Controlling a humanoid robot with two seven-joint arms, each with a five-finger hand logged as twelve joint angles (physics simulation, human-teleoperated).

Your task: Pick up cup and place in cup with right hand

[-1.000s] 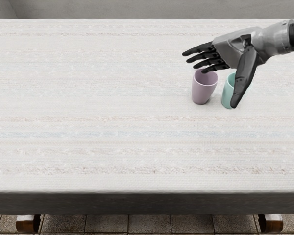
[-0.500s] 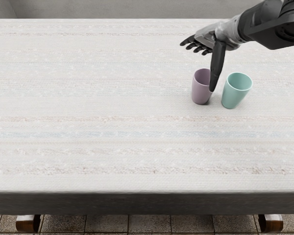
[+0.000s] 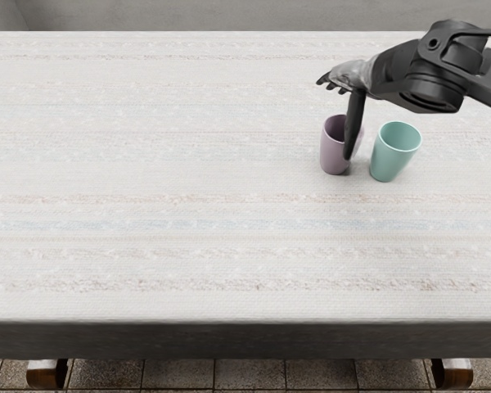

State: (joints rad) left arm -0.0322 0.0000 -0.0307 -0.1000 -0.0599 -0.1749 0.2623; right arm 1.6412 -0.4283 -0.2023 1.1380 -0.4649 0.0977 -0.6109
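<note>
My right hand [image 3: 340, 119] reaches in from the right edge, open, its fingers pointing left beyond the purple cup and its thumb hanging down in front of that cup's right side. The purple cup [image 3: 333, 154] stands upright on the table, partly covered by the thumb; whether the thumb touches it, I cannot tell. Just to its right the teal cup [image 3: 392, 155] stands upright, apart from the purple one and with its mouth visible. Nothing is grasped.
A pale striped cloth covers the table [image 3: 172, 180], whose front edge [image 3: 245, 323] runs across the lower part of the view. A grey wall rises behind the table. The right forearm spans the upper right above the tabletop.
From over the teal cup, the right hand has moved left to the purple cup, and its forearm has swung further into view. Both cups stand where they were.
</note>
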